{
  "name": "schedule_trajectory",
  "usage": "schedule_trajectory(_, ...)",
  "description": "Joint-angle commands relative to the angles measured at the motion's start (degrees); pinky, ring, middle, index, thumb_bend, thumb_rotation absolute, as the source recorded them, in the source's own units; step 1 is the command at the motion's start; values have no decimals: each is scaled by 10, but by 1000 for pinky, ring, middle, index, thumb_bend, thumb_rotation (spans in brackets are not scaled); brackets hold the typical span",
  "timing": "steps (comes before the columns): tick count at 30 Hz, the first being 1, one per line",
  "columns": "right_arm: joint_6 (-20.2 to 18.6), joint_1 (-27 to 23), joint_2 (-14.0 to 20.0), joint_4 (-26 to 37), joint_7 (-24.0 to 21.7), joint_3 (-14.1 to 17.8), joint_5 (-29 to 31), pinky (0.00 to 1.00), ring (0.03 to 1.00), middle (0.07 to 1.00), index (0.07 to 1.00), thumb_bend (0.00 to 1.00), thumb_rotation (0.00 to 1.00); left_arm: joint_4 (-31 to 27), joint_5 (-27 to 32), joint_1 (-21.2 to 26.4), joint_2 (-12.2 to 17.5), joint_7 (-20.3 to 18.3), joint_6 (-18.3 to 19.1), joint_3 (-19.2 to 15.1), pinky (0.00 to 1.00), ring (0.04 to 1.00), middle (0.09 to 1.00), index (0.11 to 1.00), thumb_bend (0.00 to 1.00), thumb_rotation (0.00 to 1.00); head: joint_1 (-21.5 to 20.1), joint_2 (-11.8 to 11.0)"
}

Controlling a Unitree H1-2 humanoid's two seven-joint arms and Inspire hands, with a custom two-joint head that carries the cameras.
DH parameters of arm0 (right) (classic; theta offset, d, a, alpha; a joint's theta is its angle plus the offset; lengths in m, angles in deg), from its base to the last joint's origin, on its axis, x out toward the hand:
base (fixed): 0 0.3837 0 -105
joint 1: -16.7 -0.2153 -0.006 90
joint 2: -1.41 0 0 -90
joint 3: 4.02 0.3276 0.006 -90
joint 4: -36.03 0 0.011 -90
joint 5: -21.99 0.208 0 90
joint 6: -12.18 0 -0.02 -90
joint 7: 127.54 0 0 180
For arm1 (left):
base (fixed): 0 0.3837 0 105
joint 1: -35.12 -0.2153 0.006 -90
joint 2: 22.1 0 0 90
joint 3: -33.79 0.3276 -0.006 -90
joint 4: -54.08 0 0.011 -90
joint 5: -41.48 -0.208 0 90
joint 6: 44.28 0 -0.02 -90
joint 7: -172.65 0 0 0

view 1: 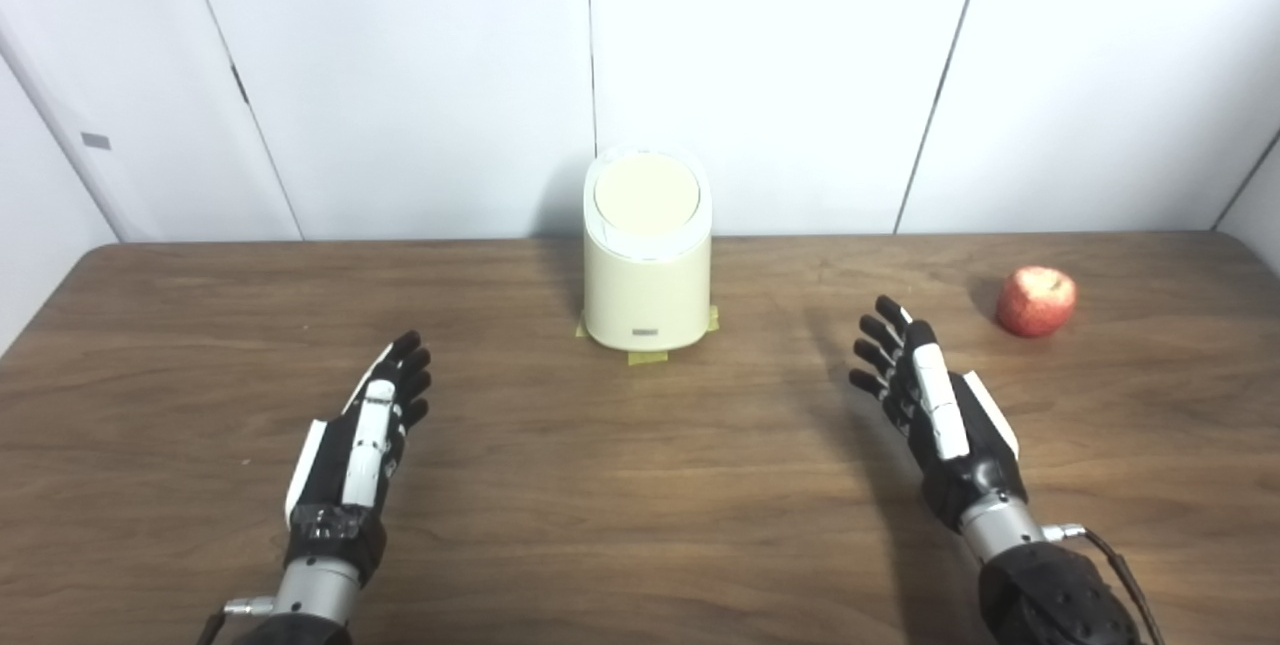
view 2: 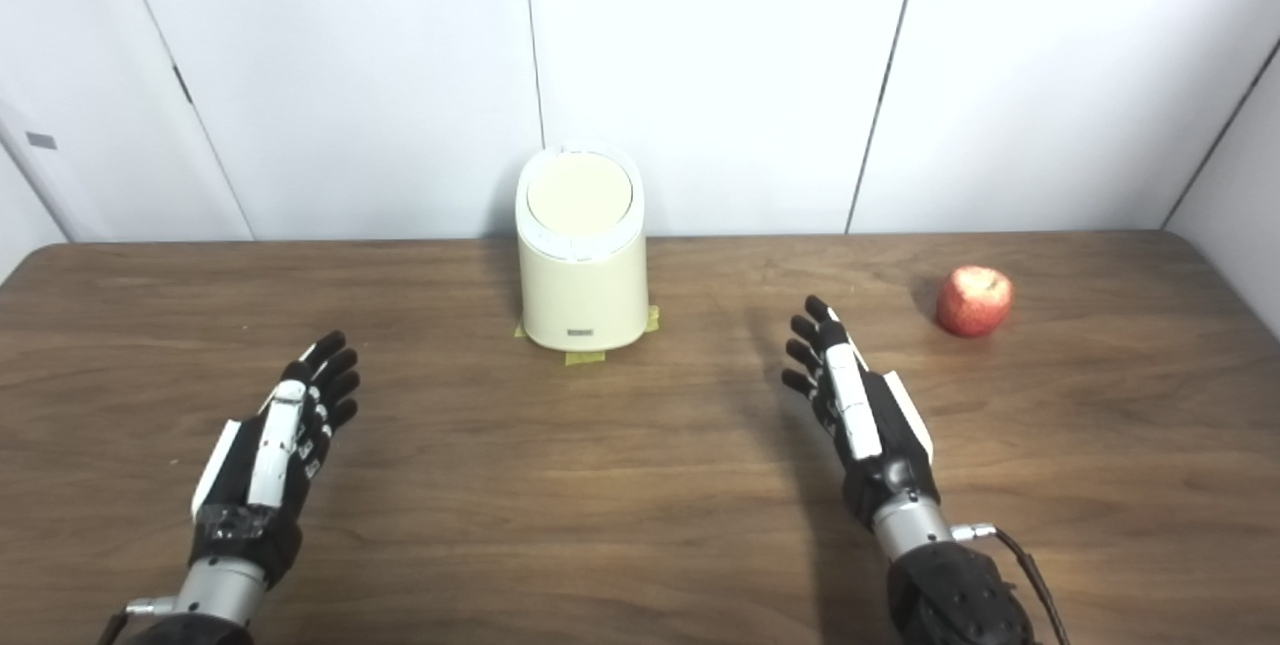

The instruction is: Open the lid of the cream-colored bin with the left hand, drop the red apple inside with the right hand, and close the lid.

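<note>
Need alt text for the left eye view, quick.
Cream-colored bin, lid closed, stands at the far middle of a wooden table. Red apple lies far right. Left robot hand and right robot hand are open, empty.

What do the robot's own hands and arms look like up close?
Both the left hand and the right hand have black fingers with white plates along the back. Each joins a silver metal wrist, then a black forearm. A thin black cable runs beside the right wrist.
</note>
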Motion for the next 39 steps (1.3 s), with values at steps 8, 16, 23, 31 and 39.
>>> schedule_trajectory(8,26,-23,0,1,-1,0,2,881,931,948,965,503,1000,-12,-10,3,18,0,-7,7,976,981,965,972,466,673,8,-5)
schedule_trajectory(16,31,-25,-6,-11,2,0,0,877,927,945,963,493,1000,-29,-44,29,28,9,10,12,889,936,941,963,514,382,16,-13)
schedule_trajectory(23,37,-25,-14,-15,5,-1,1,872,922,939,963,507,1000,-49,-102,101,55,14,66,22,915,900,889,930,696,331,19,-22)
schedule_trajectory(31,38,-22,-18,-12,7,-1,-4,865,916,938,965,513,1000,-1,-197,236,89,-56,71,39,872,875,882,941,867,317,17,-26)
schedule_trajectory(39,41,-22,-23,-13,9,-3,-6,866,913,936,965,503,1000,61,-257,342,65,-146,71,27,843,922,941,968,855,233,16,-30)
